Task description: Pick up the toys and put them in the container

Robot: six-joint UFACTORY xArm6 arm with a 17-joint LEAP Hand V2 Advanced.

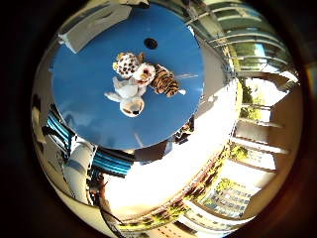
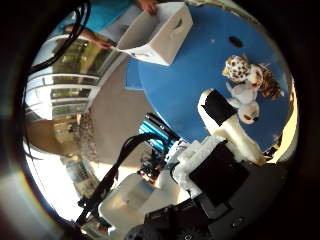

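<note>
Toys (image 1: 138,82) clustered on blue table (image 1: 89,84), white container (image 2: 157,32) apart; hand (image 2: 225,135) released

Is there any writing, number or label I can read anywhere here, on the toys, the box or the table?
None can be read.
Plush toys: spots and stripes only, no tag or print visible.
White container: plain walls with a cut-out handle slot, no label showing.
Round blue table: bare, with one dark hole, no markings.
Hand: white and black parts, no lettering legible.
</note>
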